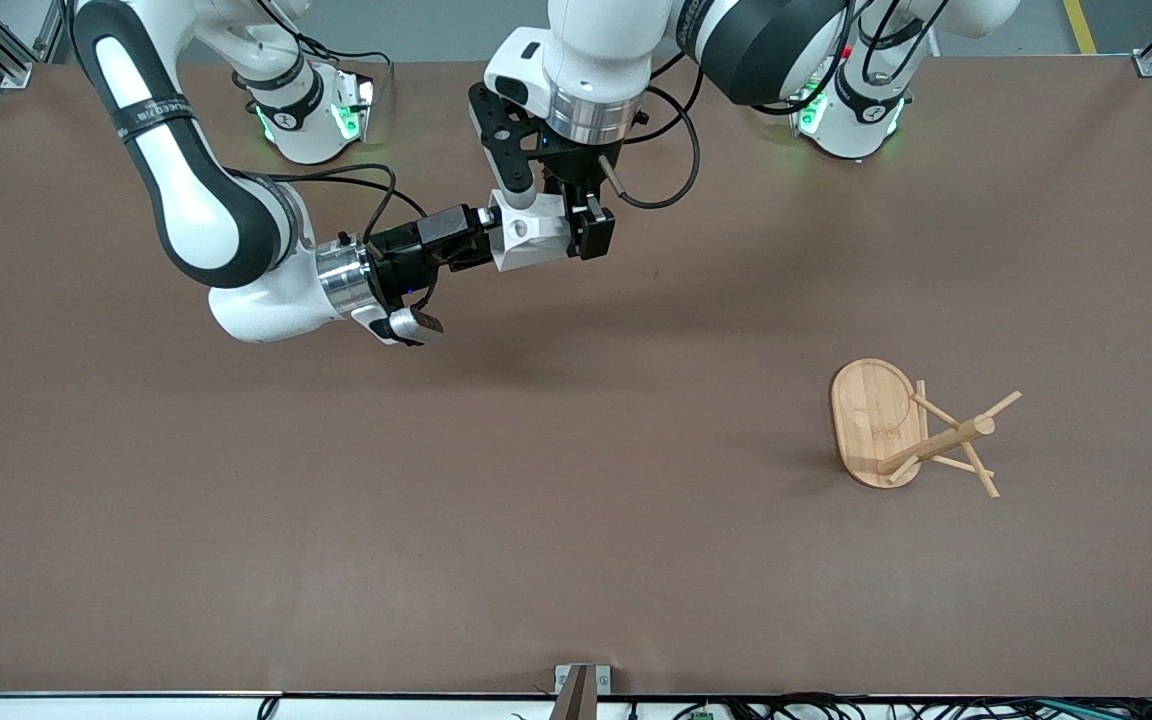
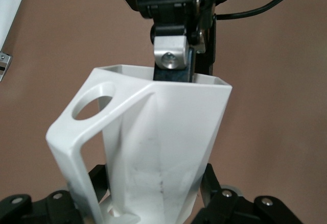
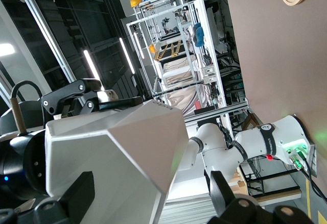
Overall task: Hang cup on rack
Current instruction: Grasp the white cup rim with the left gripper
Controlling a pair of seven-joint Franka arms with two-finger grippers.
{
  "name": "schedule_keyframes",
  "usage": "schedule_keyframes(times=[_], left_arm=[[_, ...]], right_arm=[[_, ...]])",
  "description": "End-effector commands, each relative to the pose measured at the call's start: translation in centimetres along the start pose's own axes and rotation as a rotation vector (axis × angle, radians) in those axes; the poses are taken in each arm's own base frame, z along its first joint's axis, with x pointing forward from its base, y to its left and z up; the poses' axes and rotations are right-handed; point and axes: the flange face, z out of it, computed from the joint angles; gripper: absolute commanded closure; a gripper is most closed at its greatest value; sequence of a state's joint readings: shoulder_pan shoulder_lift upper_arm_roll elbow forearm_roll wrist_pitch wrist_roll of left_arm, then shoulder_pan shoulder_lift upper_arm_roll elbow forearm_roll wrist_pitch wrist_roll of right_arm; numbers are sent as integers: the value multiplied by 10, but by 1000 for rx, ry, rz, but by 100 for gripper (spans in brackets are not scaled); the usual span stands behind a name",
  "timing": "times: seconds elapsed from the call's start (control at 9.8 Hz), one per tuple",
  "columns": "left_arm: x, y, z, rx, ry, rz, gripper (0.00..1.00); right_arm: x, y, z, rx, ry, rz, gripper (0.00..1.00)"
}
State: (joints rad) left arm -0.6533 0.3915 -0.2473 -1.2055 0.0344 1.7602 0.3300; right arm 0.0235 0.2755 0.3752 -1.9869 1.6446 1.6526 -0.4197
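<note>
The white faceted cup point(image 1: 528, 232) hangs in the air over the table's middle, toward the robots' bases. My left gripper point(image 1: 551, 225) comes down from above and is shut on it; in the left wrist view its black fingers point(image 2: 209, 183) press both sides of the cup's point(image 2: 163, 142) lower body, with the holed handle facing the camera. My right gripper point(image 1: 492, 222) reaches in level at the cup's rim and is open, one fingertip point(image 2: 171, 56) showing at the mouth. The bamboo rack point(image 1: 936, 440) stands nearer the front camera toward the left arm's end, its post slanting off the oval base point(image 1: 868, 415).
Both robot bases point(image 1: 311, 120) point(image 1: 851, 115) stand along the table edge farthest from the front camera. A small metal bracket point(image 1: 581, 685) sits at the edge nearest that camera. Bare brown table point(image 1: 576, 500) lies between the cup and the rack.
</note>
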Motion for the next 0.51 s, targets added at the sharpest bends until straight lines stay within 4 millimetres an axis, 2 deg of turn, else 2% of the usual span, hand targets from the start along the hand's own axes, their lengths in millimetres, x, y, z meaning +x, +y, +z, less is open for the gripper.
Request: schedule_keyframes(times=[0.0, 0.2, 0.41], left_arm=[[-7, -6, 22, -1, -66, 1, 94], [-7, -6, 22, 1, -69, 5, 95], [-7, -5, 24, -2, -71, 4, 95]], right_arm=[[-6, -12, -1, 29, -2, -13, 0], [0, -20, -21, 10, 29, -33, 0], [8, -40, -71, -131, 53, -42, 0]])
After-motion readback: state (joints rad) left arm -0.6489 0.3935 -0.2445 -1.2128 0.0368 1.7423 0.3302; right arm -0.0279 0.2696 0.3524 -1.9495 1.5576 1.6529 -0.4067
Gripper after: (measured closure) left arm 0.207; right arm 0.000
